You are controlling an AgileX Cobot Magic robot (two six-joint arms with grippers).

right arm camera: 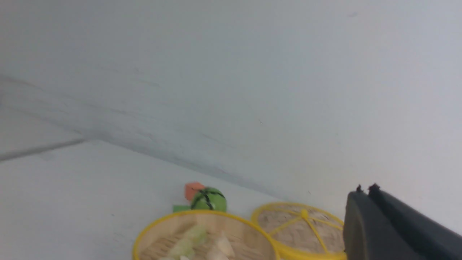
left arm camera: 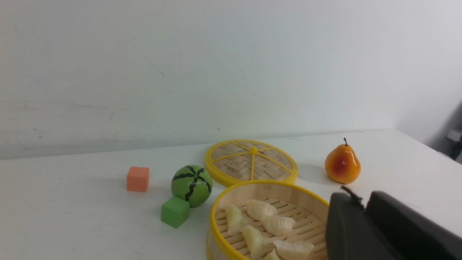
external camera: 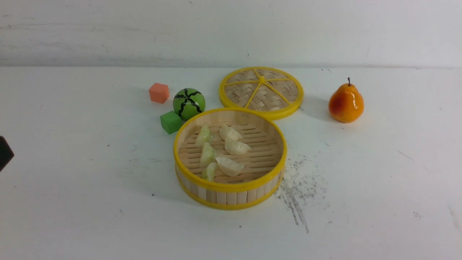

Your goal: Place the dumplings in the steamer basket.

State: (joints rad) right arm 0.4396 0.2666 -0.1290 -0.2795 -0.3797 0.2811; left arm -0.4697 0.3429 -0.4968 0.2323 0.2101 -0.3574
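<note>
The steamer basket (external camera: 231, 196) stands mid-table and holds several dumplings: three pale green ones (external camera: 207, 154) along its left side and three cream-white ones (external camera: 237, 147) beside them. They also show in the left wrist view (left arm camera: 278, 224), inside the basket (left arm camera: 216, 216). My left gripper (left arm camera: 364, 199) is shut and empty, above the table just right of the basket's rim in that view. My right gripper (right arm camera: 364, 189) is shut and empty, raised high, with the basket (right arm camera: 144, 231) low and blurred below it. Only a dark corner of the left arm (external camera: 5, 153) shows in the front view.
The flat woven lid (external camera: 261, 92) lies just behind the basket. A watermelon ball (external camera: 188, 103), an orange cube (external camera: 158, 92) and a green cube (external camera: 171, 122) sit at the basket's back left. A glossy pear (external camera: 345, 103) stands at the back right. A wall rises behind.
</note>
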